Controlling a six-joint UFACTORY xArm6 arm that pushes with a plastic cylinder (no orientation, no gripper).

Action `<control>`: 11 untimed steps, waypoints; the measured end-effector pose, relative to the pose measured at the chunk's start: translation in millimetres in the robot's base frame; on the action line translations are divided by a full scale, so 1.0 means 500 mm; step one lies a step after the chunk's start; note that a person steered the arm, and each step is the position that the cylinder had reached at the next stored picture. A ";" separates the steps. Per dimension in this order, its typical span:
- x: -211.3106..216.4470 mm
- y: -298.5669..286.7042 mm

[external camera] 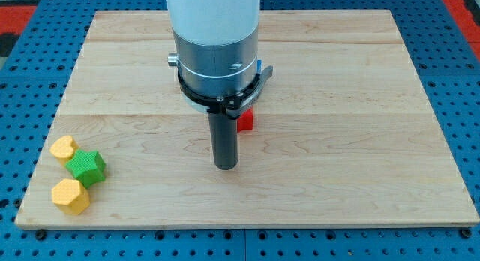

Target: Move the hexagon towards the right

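A yellow hexagon block (70, 196) lies near the board's bottom left corner. Just above it sits a green block (86, 167), star-like in shape, and above that a yellow heart-shaped block (64, 148); the three lie close together. My tip (225, 166) rests on the board near the middle, far to the right of the hexagon and slightly above its level. A red block (245, 120) shows partly behind the rod, just to its right and above the tip; its shape is hidden.
The wooden board (337, 81) lies on a blue perforated table (465, 103). The arm's white and grey body (214, 43) hangs over the board's upper middle and hides what is behind it.
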State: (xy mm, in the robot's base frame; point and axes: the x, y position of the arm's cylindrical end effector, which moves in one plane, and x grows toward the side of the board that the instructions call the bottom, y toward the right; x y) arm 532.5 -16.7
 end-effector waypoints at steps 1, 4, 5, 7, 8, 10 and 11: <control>0.000 0.008; 0.172 -0.211; 0.172 -0.381; 0.122 -0.472; 0.038 -0.359; 0.020 -0.112; 0.020 -0.145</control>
